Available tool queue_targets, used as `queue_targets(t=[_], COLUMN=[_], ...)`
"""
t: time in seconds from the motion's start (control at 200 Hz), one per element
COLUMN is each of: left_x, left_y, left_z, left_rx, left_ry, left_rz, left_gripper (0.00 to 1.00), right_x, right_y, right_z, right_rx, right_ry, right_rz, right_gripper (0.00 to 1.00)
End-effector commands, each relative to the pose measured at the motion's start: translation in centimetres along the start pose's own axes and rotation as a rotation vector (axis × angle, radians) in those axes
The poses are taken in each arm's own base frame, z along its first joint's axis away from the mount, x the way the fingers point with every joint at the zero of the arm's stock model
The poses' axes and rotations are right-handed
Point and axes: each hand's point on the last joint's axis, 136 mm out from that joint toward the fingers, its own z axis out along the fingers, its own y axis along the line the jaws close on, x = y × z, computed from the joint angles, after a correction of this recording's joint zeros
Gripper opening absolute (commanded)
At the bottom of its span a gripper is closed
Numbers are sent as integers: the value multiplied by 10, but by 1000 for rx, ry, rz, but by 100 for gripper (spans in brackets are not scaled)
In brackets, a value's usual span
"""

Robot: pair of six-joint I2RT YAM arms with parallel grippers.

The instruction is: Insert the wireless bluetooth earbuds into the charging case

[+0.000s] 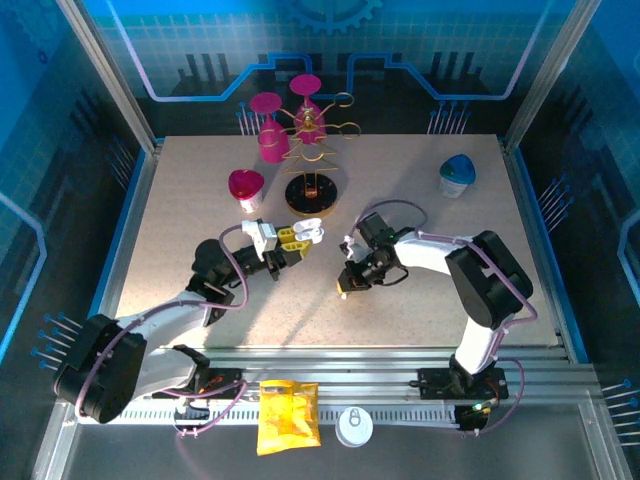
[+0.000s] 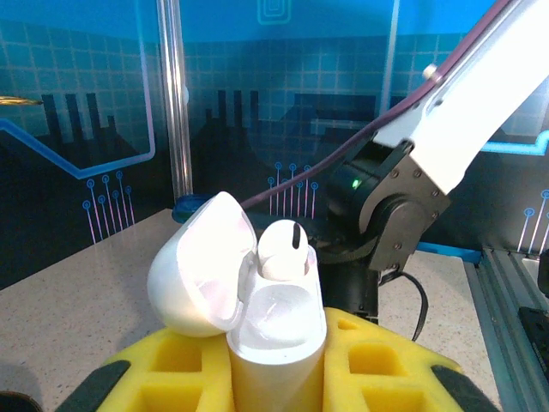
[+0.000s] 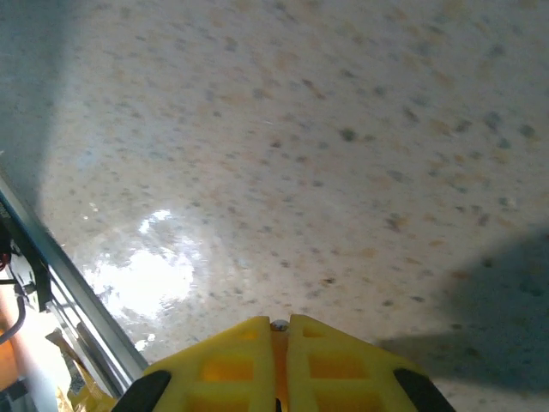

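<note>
My left gripper (image 2: pixel 276 382) is shut on the white charging case (image 2: pixel 279 339), holding it upright between its yellow fingers (image 2: pixel 171 369). The case's lid (image 2: pixel 202 266) hangs open to the left. One white earbud (image 2: pixel 279 249) sits in the far slot and the near slot is bare. From above, the case (image 1: pixel 312 230) is at the table's middle, with the left gripper (image 1: pixel 296 240) beside it. My right gripper (image 1: pixel 346 286) points down at the tabletop just right of it. Its yellow tips (image 3: pixel 279 330) are pressed together on a tiny silvery-white nub (image 3: pixel 279 324), apparently an earbud's end.
A gold rack (image 1: pixel 312 150) with pink cups stands at the back, with a pink cup (image 1: pixel 246 187) to its left. A blue-and-white object (image 1: pixel 458 174) sits at the back right. A yellow packet (image 1: pixel 288 415) and a white disc (image 1: pixel 353 427) lie on the near rail.
</note>
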Motion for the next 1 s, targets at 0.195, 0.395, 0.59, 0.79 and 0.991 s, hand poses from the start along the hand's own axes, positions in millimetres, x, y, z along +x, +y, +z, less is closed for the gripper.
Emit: queue_targets(t=[0.195,0.395,0.59,0.79,0.991], left_x=[-6,-7,-9,-11,-10], left_y=[1,0,1,2,2], left_z=[-4,-3,-2,1,2], left_rx=[-8,-5,-3,3,13], left_ry=[-16,-16,-18,-25,-37], left_rz=[22,19,22,24,22], left_gripper=[20,20,20,20,20], right_x=[1,-5,-12,8,25], right_y=[-35,-43,-42,-31,-24], right_z=[-5,-20,-50,-52,-38], right_rx=[13,85,240,342,336], right_ry=[-18,-56,-168,-238,-292], right_rz=[122,111,109,174,310], right_gripper=[15,29,46,44,37])
